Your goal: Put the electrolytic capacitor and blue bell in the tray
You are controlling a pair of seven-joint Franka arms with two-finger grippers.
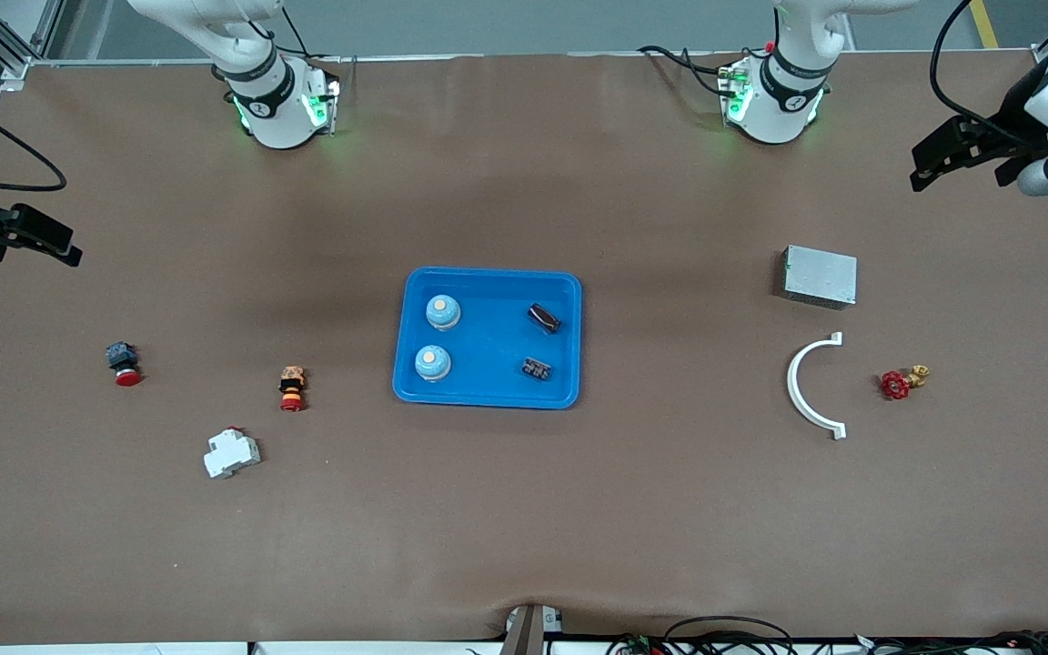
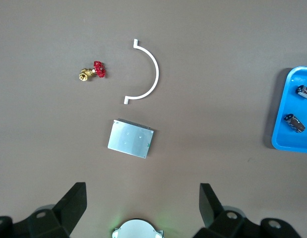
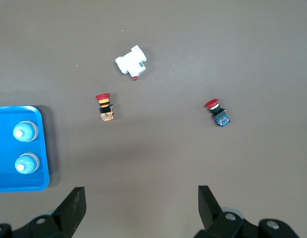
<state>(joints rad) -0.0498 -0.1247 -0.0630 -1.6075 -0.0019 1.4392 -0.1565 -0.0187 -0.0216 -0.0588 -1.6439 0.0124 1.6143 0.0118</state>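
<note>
I can read no text, label, brand or number on anything here. The marks on my arm bases are too small to make out.

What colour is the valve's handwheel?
Red, on a brass-coloured body; the valve shows best in the left wrist view.

Blue tray (image 1: 488, 396) mid-table, holding 2 blue bells (image 1: 442, 312), 2 black capacitors (image 1: 543, 317)
</note>
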